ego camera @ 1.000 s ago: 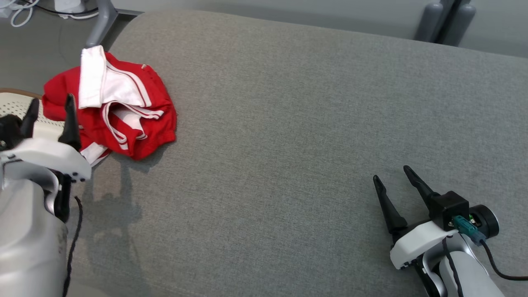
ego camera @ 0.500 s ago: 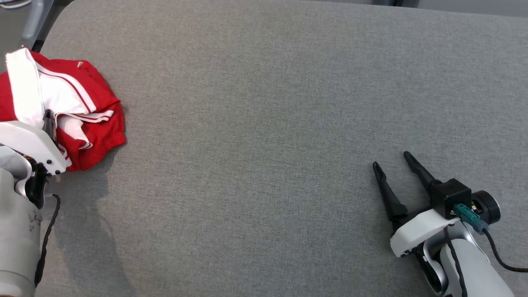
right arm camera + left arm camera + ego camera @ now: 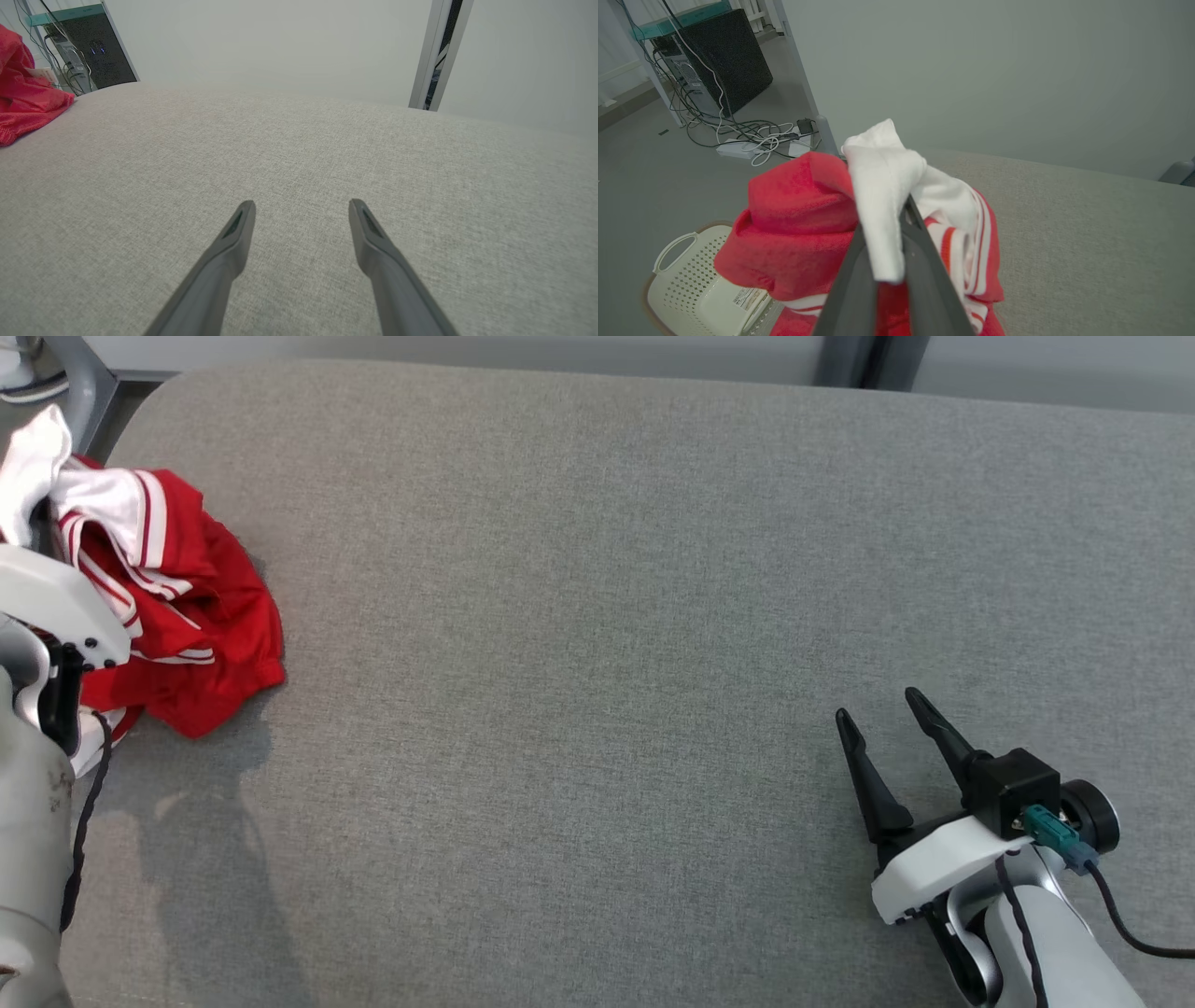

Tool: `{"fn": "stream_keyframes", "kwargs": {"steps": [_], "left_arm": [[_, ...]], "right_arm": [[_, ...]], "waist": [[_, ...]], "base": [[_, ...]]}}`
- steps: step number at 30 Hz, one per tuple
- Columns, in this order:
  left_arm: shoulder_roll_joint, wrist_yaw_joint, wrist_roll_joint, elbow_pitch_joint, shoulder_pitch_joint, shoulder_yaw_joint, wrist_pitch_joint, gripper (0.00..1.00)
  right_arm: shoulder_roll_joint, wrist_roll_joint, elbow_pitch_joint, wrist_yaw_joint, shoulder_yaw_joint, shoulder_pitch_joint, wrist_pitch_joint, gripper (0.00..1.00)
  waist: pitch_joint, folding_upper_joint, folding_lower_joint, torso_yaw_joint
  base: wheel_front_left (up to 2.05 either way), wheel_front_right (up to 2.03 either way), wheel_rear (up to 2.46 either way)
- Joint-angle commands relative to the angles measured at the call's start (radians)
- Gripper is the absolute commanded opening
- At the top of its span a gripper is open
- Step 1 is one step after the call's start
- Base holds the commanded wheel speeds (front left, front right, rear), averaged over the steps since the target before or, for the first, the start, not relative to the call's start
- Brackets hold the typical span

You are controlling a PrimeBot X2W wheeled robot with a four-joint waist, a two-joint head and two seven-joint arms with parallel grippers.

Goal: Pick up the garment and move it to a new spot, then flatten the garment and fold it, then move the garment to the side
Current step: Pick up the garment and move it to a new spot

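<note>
Left gripper (image 3: pixel 888 254) is clamped on the garment (image 3: pixel 187 616) (a white fold juts past its fingertips). Right gripper (image 3: pixel 878 704) is spread over the table (image 3: pixel 597 569), with the garment well to its left.

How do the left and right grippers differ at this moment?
The left gripper is shut on the garment; the right gripper is open, holding nothing. The left gripper sits at the left edge of the cushion; the right gripper over its bare right side. Both have long dark fingers.
</note>
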Motion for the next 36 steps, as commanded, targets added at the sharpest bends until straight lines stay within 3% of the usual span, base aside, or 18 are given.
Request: {"fn": "stream_keyframes", "kwargs": {"steps": [1, 6, 11, 18, 22, 25, 29, 36], "left_arm": [[-0.007, -0.006, 0.007, -0.009, -0.023, -0.010, -0.013, 0.00], [-0.052, -0.021, 0.023, -0.040, -0.066, -0.065, -0.055, 0.00], [-0.142, -0.029, 0.001, -0.076, -0.065, -0.118, -0.083, 0.00], [-0.257, -0.028, -0.090, -0.158, 0.025, -0.282, -0.100, 0.00], [-0.269, -0.028, -0.171, -0.202, 0.088, -0.365, -0.099, 0.00], [-0.273, -0.028, -0.299, -0.303, 0.158, -0.500, -0.084, 0.00], [-0.270, -0.026, -0.392, -0.379, 0.239, -0.631, -0.082, 0.00], [-0.272, 0.032, -0.485, -0.444, 0.350, -0.781, -0.101, 0.00]], "right_arm": [[-0.003, 0.008, 0.000, 0.000, -0.005, 0.010, 0.000, 1.00], [0.015, 0.018, 0.003, 0.000, -0.022, 0.033, 0.000, 1.00], [0.032, 0.024, 0.006, 0.000, -0.033, 0.066, 0.000, 1.00], [0.045, 0.034, 0.004, 0.000, -0.042, 0.100, 0.000, 1.00], [0.045, 0.041, 0.009, 0.000, -0.039, 0.102, 0.000, 1.00], [0.046, 0.045, 0.013, 0.000, -0.035, 0.107, 0.000, 1.00], [0.047, 0.060, 0.011, 0.000, -0.025, 0.115, 0.000, 1.00], [0.047, 0.066, 0.009, 0.000, -0.021, 0.119, 0.000, 1.00]], "waist": [[-0.021, 0.0000, 0.0000, -0.007], [-0.072, 0.0000, 0.0000, -0.035], [-0.122, 0.0000, 0.0000, -0.074], [-0.167, 0.0000, 0.0000, -0.138], [-0.177, 0.0000, 0.0000, -0.167], [-0.186, 0.0000, 0.0000, -0.202], [-0.192, 0.0000, 0.0000, -0.231], [-0.194, 0.0000, 0.0000, -0.261]], "base": [[0.00, 0.00, 0.00], [0.00, 0.00, 0.00], [0.00, 0.00, 0.00], [0.00, 0.00, 0.00], [0.00, 0.00, 0.00], [0.00, 0.00, 0.00], [0.00, 0.00, 0.00], [0.00, 0.00, 0.00]]}}
